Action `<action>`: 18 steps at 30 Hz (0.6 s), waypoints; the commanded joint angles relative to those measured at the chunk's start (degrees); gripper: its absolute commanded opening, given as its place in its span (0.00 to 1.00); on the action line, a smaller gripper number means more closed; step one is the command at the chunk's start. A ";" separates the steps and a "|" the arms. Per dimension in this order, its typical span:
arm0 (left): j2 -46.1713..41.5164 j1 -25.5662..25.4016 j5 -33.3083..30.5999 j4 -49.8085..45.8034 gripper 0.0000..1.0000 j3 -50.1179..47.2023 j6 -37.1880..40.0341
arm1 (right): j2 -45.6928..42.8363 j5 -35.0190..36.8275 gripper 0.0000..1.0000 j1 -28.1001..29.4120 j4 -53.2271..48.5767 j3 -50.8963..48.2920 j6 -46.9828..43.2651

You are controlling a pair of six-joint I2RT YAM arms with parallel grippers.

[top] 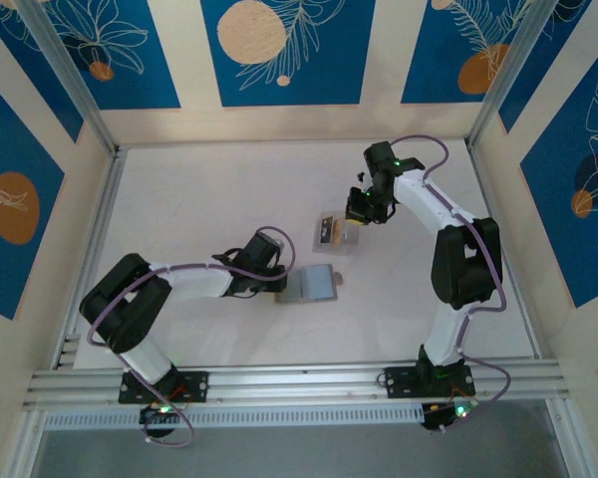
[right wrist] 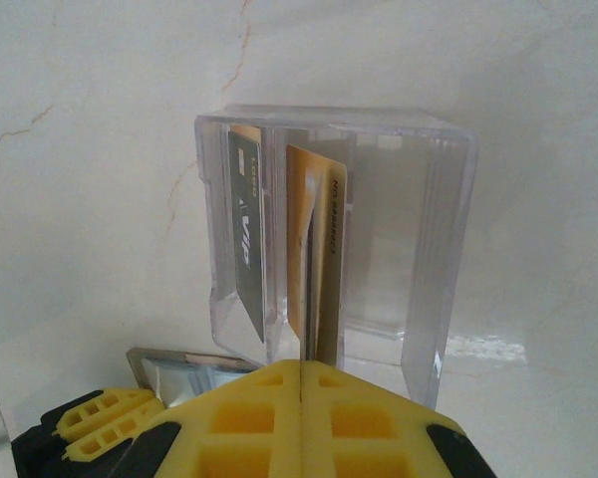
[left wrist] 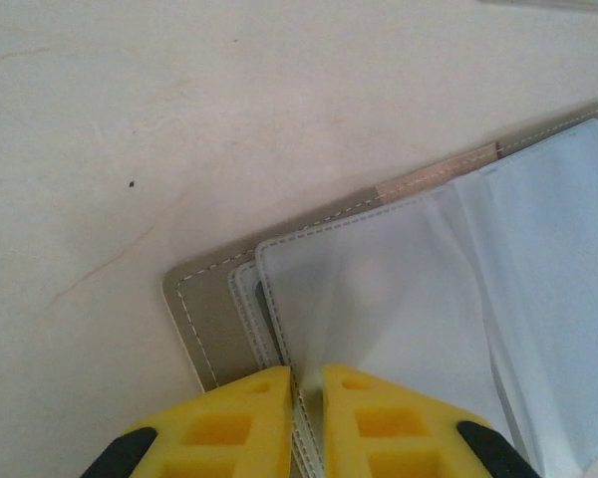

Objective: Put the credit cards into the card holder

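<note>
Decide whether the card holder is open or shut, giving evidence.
Open: the card holder lies flat, its pale inner sleeves exposed, the left gripper part open over one sleeve's edge.

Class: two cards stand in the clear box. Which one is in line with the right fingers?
The gold card: its lower edge meets the seam of the shut right fingers. The dark VIP card stands left of it, apart.

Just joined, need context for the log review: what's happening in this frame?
The left gripper is part open over a clear inner sleeve of the card holder, lying open on the table. The right gripper is shut at a clear box of upright cards, apparently gripping the gold card beside a dark card. The sleeves in view look empty.
</note>
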 commanded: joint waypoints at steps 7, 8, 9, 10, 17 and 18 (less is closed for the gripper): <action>5.54 -0.85 0.58 -6.48 0.13 -2.28 0.17 | 0.75 -1.09 0.00 0.22 -0.05 -1.12 0.58; 5.39 -0.82 0.45 -6.43 0.13 -2.41 0.12 | 0.07 0.19 0.00 0.12 -0.13 -1.58 0.76; 5.37 -0.81 0.41 -6.46 0.13 -2.43 0.08 | -0.72 1.04 0.00 -0.10 -0.15 -2.00 0.97; 5.41 -0.84 0.43 -6.45 0.13 -2.52 0.17 | -1.40 1.23 0.00 -0.45 -0.13 -2.40 1.20; 6.16 -0.82 0.91 -5.90 0.13 -2.28 0.17 | -6.18 0.29 0.00 -1.80 -0.45 -3.59 1.60; 6.16 -0.85 1.02 -5.85 0.13 -2.25 0.09 | -6.53 0.12 0.00 -1.93 -0.45 -3.57 1.65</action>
